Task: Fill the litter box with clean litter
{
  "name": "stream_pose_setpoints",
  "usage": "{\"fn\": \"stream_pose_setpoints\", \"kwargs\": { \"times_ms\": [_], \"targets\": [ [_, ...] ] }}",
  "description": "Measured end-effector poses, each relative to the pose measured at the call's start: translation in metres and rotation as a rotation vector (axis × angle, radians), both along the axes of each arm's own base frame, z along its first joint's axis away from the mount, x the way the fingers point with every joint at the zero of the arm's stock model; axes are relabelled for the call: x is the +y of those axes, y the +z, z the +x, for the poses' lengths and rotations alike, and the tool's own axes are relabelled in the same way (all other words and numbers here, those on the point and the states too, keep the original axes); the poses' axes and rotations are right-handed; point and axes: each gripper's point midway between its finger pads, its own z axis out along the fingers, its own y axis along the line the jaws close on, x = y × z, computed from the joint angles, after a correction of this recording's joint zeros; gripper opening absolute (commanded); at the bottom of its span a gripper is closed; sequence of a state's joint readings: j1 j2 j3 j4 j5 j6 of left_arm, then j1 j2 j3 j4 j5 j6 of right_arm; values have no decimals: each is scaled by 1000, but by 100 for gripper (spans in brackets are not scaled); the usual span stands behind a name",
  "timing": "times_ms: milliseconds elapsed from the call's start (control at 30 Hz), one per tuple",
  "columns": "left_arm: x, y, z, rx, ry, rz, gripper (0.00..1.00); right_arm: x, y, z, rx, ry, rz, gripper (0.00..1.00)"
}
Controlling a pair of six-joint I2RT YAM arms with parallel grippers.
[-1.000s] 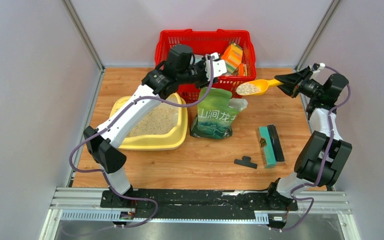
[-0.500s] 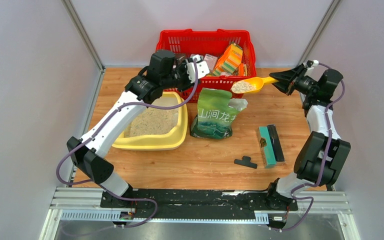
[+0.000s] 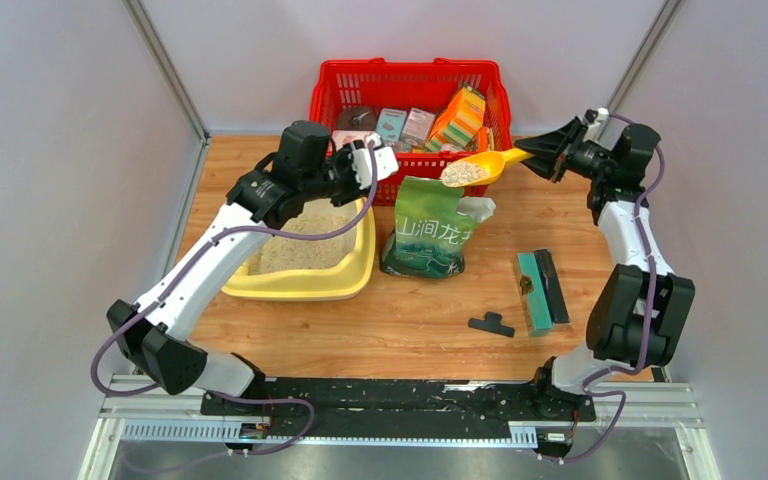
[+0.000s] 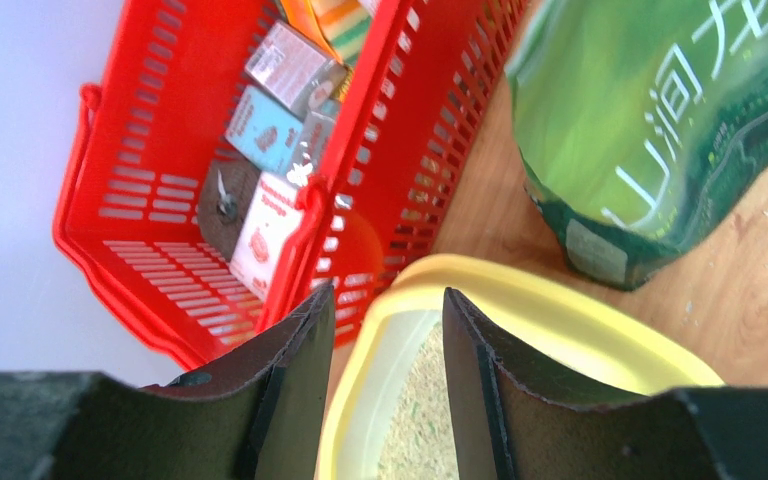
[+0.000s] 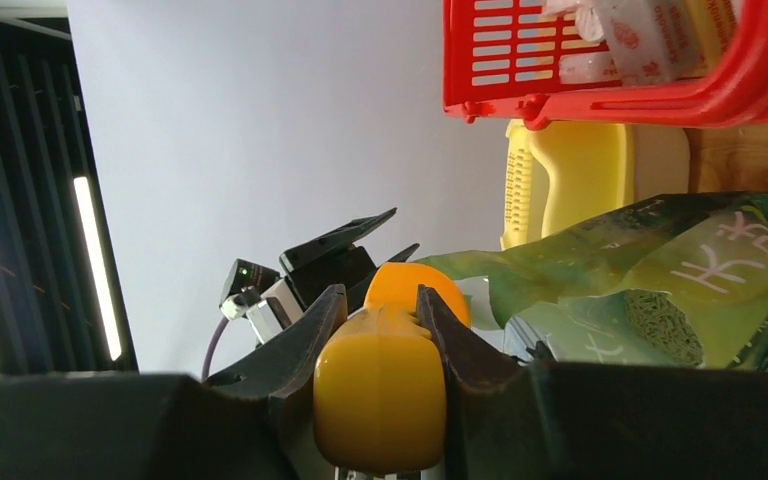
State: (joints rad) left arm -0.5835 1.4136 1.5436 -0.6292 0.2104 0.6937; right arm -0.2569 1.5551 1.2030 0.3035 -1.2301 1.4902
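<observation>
The pale-yellow litter box (image 3: 295,289) lies at the left of the table with beige clean litter (image 3: 305,243) in it. My left gripper (image 3: 387,160) is open and empty, above the box's far right corner next to the red basket. In the left wrist view the left gripper (image 4: 388,300) straddles the box rim (image 4: 560,320) over litter (image 4: 415,420). My right gripper (image 3: 532,153) is shut on the handle of a yellow-orange scoop (image 3: 482,165). The scoop carries a heap of litter (image 3: 462,172) above the green bag (image 3: 430,230). The right wrist view shows the right gripper (image 5: 380,295) clamped on the handle (image 5: 380,400).
A red mesh basket (image 3: 410,75) with several boxes stands at the back, also in the left wrist view (image 4: 160,200). A green and black block (image 3: 542,290) and a small black clip (image 3: 491,324) lie front right. Grey walls close both sides.
My left arm has drawn back to the left, from over the bag to the litter box corner. My right gripper has carried the filled scoop leftward, over the bag top.
</observation>
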Motion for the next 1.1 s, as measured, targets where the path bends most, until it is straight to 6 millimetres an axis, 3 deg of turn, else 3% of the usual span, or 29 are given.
{"fn": "stream_pose_setpoints", "kwargs": {
  "times_ms": [167, 433, 700, 867, 1000, 1100],
  "targets": [
    [30, -13, -26, 45, 34, 31, 52, 31, 0, 5, 8, 67, 5, 0],
    [68, -37, -79, 119, 74, 56, 51, 103, -19, 15, 74, 220, 14, 0],
    [89, -63, -113, 195, 80, 100, 50, 198, -36, 6, 112, 402, -3, 0],
    [98, -71, -132, 230, 81, 99, 50, 259, -35, -4, 53, 491, -47, 0],
    [100, -74, -143, 244, 68, 90, 50, 295, -31, -8, -42, 528, -94, 0],
    [100, -73, -148, 244, 59, 76, 50, 310, -30, -3, -124, 517, -148, 0]
  ]
}}
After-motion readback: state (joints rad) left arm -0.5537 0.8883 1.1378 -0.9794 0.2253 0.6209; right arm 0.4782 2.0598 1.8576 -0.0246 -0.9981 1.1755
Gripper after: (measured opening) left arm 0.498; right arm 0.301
